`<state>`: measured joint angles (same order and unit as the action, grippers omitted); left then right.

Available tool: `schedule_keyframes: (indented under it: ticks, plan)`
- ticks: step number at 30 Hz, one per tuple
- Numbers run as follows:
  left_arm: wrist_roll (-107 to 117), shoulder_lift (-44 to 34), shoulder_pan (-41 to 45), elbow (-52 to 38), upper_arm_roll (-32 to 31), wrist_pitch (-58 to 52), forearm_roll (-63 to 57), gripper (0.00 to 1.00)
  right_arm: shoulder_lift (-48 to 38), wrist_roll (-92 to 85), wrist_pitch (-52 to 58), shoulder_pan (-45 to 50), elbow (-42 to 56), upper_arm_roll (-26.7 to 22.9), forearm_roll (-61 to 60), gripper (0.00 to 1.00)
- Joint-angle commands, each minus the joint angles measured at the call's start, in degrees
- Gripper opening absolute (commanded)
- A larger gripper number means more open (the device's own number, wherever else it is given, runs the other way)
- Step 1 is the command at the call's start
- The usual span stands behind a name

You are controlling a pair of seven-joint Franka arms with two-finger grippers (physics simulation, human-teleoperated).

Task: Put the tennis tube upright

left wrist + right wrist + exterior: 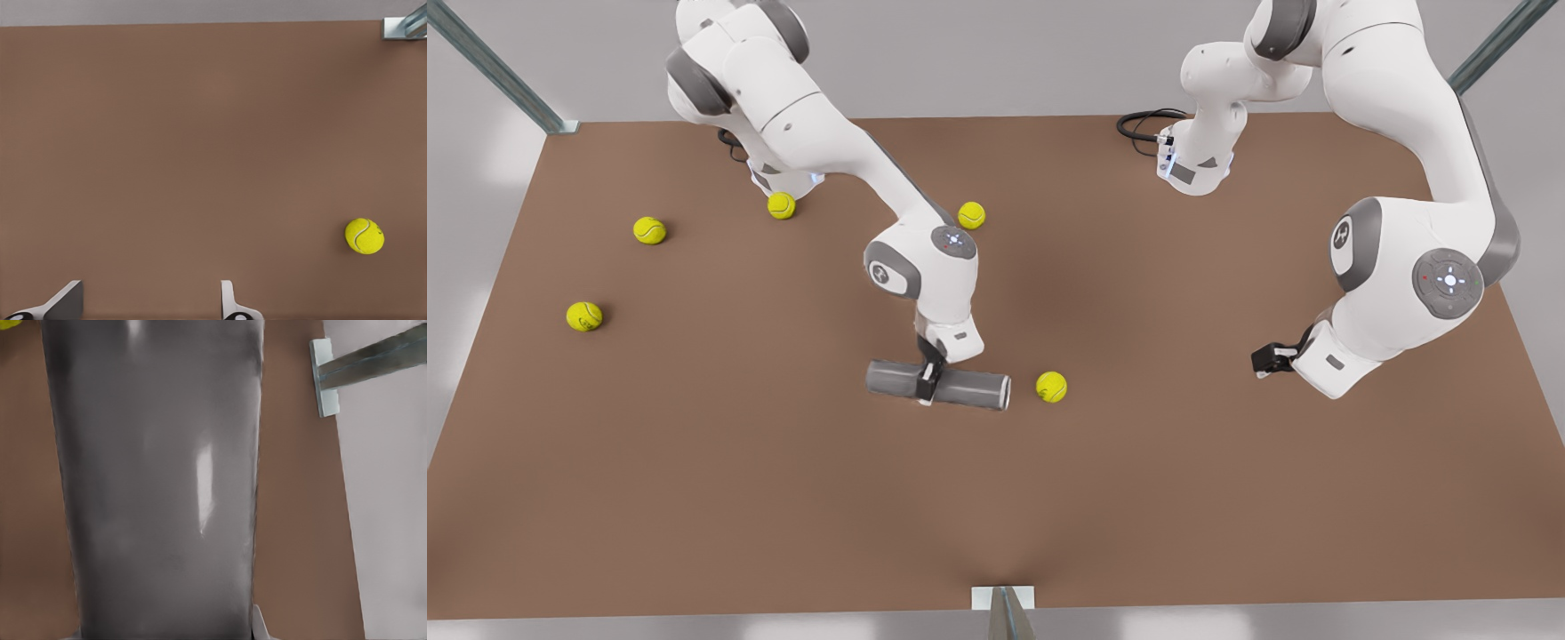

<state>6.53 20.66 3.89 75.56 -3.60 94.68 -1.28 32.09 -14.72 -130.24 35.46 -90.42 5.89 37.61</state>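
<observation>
- The tennis tube [960, 388] is held on its side above the brown table [783, 498], near the middle, its length running left to right in the front view.
- The right gripper [927, 384] reaches down over the tube's middle, fingers clamped across it; the right wrist view shows the grey tube wall [157, 487] close up.
- A tennis ball [1051, 387] sits just beside the tube's end on the front view's right.
- The left gripper [1270, 358] waits above bare table on the front view's right, fingers [230, 303] spread apart, holding nothing.
- Four more tennis balls [649, 230] are scattered from the front view's far left to near its middle.
</observation>
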Motion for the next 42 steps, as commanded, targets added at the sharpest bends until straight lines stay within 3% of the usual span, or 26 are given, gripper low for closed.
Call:
schedule_keyframes:
  ticks: [1,13,15,26,34,35,36,42]
  plan:
    - [0.3,-0.1,0.0,-0.1,0.0,0.1,0.0,1.00,1.0,-15.3,-2.2,2.3,1.0,0.0,3.9,0.77]
    - [0.3,0.4,0.1,0.0,0.0,1.3,-0.1,1.00,9.7,-13.0,-1.5,11.9,8.4,-0.2,-18.8,0.77]
    - [0.3,0.5,0.1,0.0,0.0,1.6,-0.1,1.00,10.5,-13.5,-2.4,13.1,8.5,-0.2,-18.3,0.77]
    - [1.0,1.1,0.1,-0.1,0.0,2.0,-0.1,1.00,24.7,-12.6,-1.4,18.8,29.9,-1.7,-19.0,0.77]
    - [1.2,1.1,0.1,-0.1,0.0,2.0,-0.1,1.00,28.4,-11.6,-2.4,20.1,32.0,-2.3,-19.2,0.77]
    - [1.2,1.1,0.1,-0.1,0.0,2.0,-0.1,1.00,28.5,-11.6,-2.4,20.1,32.0,-2.3,-19.2,0.94]
    - [1.2,1.1,0.1,-0.1,0.0,2.0,-0.1,1.00,28.4,-11.6,-2.5,20.1,32.0,-2.3,-19.2,1.00]
    - [1.9,1.0,0.3,-0.1,0.0,2.0,-0.1,1.00,28.0,-11.6,-2.1,20.1,32.0,-2.4,-19.2,1.00]
